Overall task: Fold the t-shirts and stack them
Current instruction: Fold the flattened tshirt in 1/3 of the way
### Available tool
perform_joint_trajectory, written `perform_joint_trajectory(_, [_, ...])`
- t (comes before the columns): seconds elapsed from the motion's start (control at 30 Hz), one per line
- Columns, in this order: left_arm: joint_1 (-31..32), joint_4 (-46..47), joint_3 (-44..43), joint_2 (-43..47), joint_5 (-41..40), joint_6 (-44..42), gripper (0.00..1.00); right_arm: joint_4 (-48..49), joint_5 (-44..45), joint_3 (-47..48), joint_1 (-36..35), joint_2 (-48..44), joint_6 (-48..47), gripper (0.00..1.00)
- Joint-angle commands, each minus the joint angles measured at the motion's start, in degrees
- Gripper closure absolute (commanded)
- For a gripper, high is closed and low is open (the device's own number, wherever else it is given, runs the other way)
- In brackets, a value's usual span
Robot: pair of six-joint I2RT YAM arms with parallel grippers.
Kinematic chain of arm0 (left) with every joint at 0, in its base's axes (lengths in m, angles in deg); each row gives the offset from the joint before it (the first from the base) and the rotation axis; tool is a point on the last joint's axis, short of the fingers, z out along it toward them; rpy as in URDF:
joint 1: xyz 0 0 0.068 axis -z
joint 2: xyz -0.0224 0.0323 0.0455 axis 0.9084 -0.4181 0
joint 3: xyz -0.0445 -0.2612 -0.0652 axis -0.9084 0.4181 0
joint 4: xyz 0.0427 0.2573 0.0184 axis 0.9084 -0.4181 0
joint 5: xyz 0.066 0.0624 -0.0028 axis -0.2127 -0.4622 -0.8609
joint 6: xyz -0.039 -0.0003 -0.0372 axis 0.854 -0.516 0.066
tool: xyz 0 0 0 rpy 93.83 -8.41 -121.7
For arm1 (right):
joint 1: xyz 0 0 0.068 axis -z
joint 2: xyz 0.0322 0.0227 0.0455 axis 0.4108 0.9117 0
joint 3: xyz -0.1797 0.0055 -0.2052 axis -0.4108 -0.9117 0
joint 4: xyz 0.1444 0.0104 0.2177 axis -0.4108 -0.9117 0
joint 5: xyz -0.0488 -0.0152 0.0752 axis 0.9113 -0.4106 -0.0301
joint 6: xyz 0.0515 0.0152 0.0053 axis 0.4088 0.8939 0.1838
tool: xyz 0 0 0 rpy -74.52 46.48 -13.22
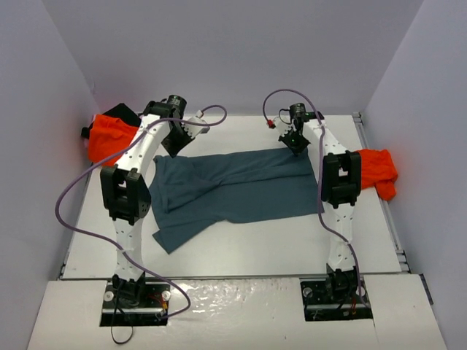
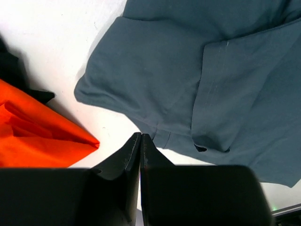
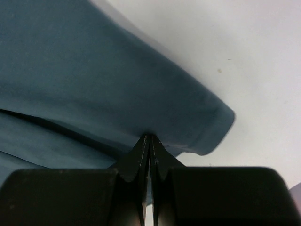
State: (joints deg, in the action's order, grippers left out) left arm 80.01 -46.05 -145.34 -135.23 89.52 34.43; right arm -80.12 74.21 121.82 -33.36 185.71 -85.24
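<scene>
You are seeing the slate-blue t-shirt (image 1: pixel 233 191) lying rumpled across the middle of the bench (image 1: pixel 241 251) in the top view. Your left end effector (image 2: pixel 140 137) is hovering shut above its upper left edge, your right end effector (image 3: pixel 149 139) is clamping its upper right corner, and the orange t-shirts (image 1: pixel 109 140) are sitting at the left and right edges

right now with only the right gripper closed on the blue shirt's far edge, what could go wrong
1. Only the right gripper holds the slate-blue t-shirt; it may slip out on a lift.
2. The shirt lies creased, a flap doubled over, so a fold now may come out crooked.
3. The orange t-shirt lies close beside the left gripper and could get snagged.
</scene>
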Motion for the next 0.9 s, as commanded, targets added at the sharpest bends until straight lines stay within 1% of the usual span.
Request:
perform_joint_trajectory(0.0, [-1.1, 1.9, -3.4, -0.6, 2.3, 1.2, 1.00, -0.7, 2.0, -1.5, -0.6, -4.8, 0.4, 0.99])
perform_joint_trajectory(0.3, [-3.2, 1.0, -4.5, -5.7, 2.7, 0.9, 1.00, -1.8, 5.6, -5.8, -0.9, -6.7, 0.0, 0.97])
perform_joint_trajectory(0.33, [-3.4, 0.8, -4.6, -5.9, 2.8, 1.0, 1.00, -2.0, 7.0, -7.1, -0.9, -7.9, -0.1, 0.97])
perform_joint_trajectory(0.5, [-4.8, 1.6, -4.1, -6.3, 3.5, 1.2, 1.00, -2.3, 8.3, -11.8, -0.8, -14.0, -1.6, 0.95])
perform_joint_trajectory(0.73, [-5.1, 2.1, -3.7, -6.9, 3.4, 1.2, 1.00, -5.5, 6.6, -14.0, -1.0, -18.1, -3.0, 0.95])
perform_joint_trajectory(0.87, [-5.5, 1.7, -2.6, -6.2, 3.5, 1.3, 1.00, -6.4, 6.3, -16.9, -1.0, -19.9, -3.5, 0.95])
